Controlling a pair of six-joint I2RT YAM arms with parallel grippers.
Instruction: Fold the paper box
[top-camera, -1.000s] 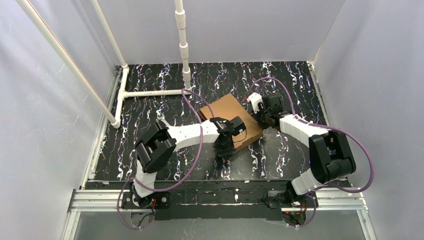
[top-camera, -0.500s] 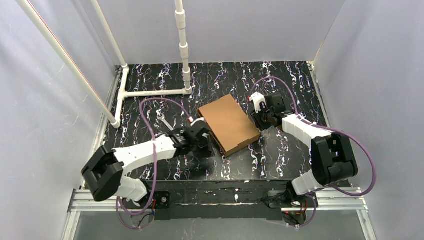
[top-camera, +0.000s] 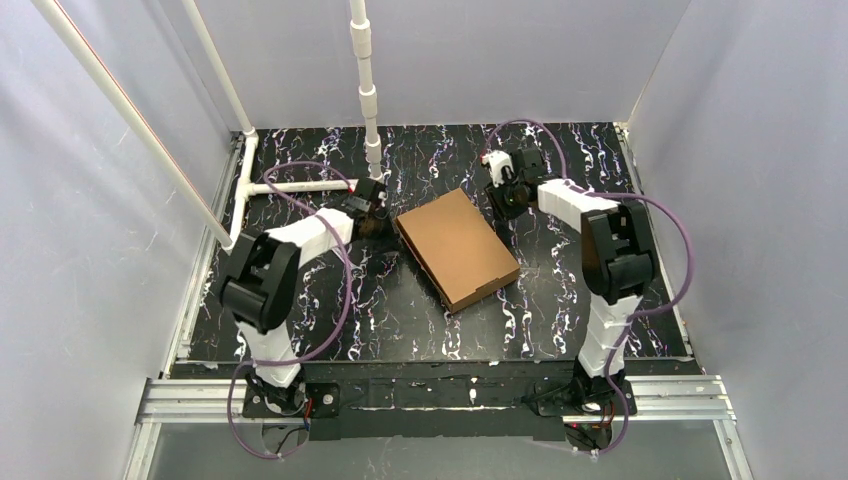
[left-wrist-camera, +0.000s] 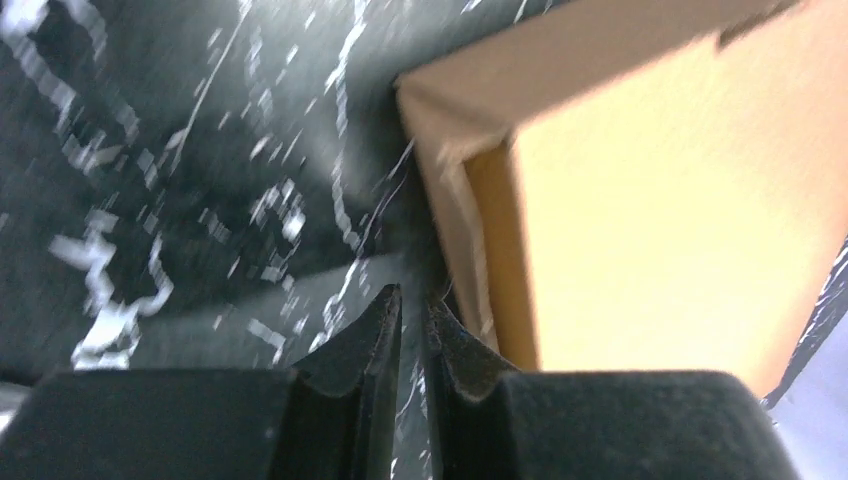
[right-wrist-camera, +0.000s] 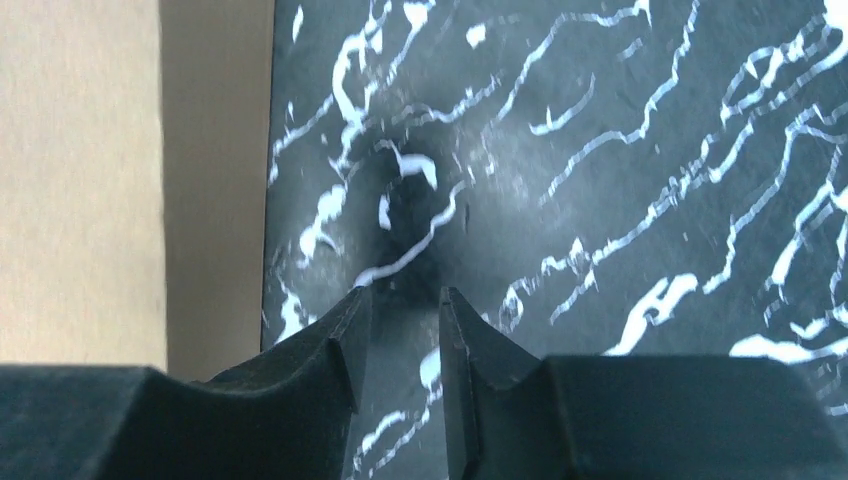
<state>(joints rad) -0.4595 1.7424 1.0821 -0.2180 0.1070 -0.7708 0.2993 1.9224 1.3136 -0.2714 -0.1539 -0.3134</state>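
Observation:
The paper box (top-camera: 457, 248) is a flat, closed brown cardboard mailer lying at an angle in the middle of the black marbled table (top-camera: 560, 300). My left gripper (top-camera: 378, 224) sits low at the box's left corner. In the left wrist view its jaws (left-wrist-camera: 410, 300) are shut, with only a sliver between the tips and nothing held, just left of the box's side wall (left-wrist-camera: 470, 240). My right gripper (top-camera: 508, 197) is near the box's far right corner, apart from it. In the right wrist view (right-wrist-camera: 405, 295) its jaws are nearly closed and empty over the table, with the box (right-wrist-camera: 80, 180) at the left.
A white PVC pipe frame (top-camera: 300, 186) lies on the table at the back left, with an upright pipe (top-camera: 365, 90) behind the box. Pale walls close in the left, back and right. Purple cables loop off both arms.
My left arm has left the box's near edge and swung round to its far left corner. My right gripper has drawn back toward the rear. The box now lies uncovered and flat.

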